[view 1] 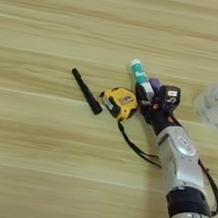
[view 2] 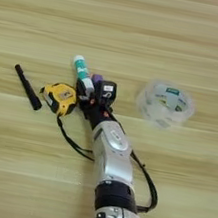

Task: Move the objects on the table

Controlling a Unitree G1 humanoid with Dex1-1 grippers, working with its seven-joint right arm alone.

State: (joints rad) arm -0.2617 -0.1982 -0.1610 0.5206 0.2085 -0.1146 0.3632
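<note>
Here the gripper [view 1: 151, 94] is clamped on the small purple item [view 1: 139, 76], beside the tape measure [view 1: 119, 101].

Even, fairly bright light falls on the table [view 1: 29, 168], with a warm yellowish cast over the wood grain. Shadows are soft and short: a faint one lies just beside the black pen [view 1: 86, 91], and a dim patch spreads on the wood beside the silver forearm [view 2: 112, 155]. The forearm's metal shell carries a pale sheen. The clear tape roll [view 2: 165, 104] shows whitish glare and washed-out, smeared edges. Both views are soft overall; fine detail on the glue stick [view 2: 83, 75] label and around the tool [view 2: 96, 94] is blurred, so small parts run together.
</note>
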